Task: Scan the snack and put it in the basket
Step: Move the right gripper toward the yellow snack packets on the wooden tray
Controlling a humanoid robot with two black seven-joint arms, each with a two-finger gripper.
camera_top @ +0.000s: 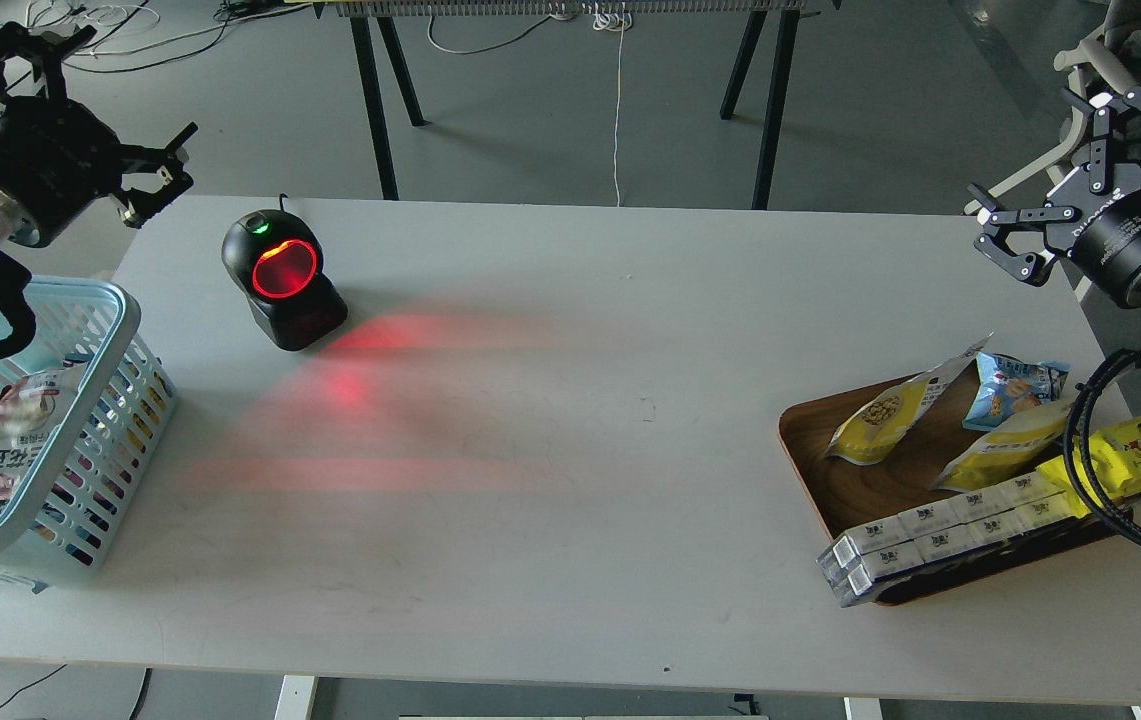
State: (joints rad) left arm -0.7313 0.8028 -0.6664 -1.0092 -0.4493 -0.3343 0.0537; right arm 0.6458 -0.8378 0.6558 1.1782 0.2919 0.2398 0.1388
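A: How far along is the job?

B: By the look of it, barely begun. The small stand-up pouch with a yellow lower part, white top and round picture of beige beans (880, 415) lies tilted on the brown wooden tray (810, 440) at about four o'clock on the white bench (570, 420). Nothing grips it.

A: And the claws?

B: The right claw (1050, 190) hovers at two o'clock, above and apart from the tray, its fingers spread and empty. The left claw (95, 110) hangs at ten o'clock, beyond the bench's far left corner, also spread wide with nothing between its fingers.

A: Is the scanner ready?

B: The black barcode scanner with a glowing red round window (280, 280) stands at about eleven o'clock, throwing red light across the bench towards the middle.

A: And the basket?

B: The light blue plastic basket with slotted sides (105, 400) sits at the bench's left edge, around eight o'clock. It holds some packets, but not this pouch.

A: So what remains?

B: Everything, in his judgement: picking the pouch, passing it before the scanner, then dropping it in the basket.
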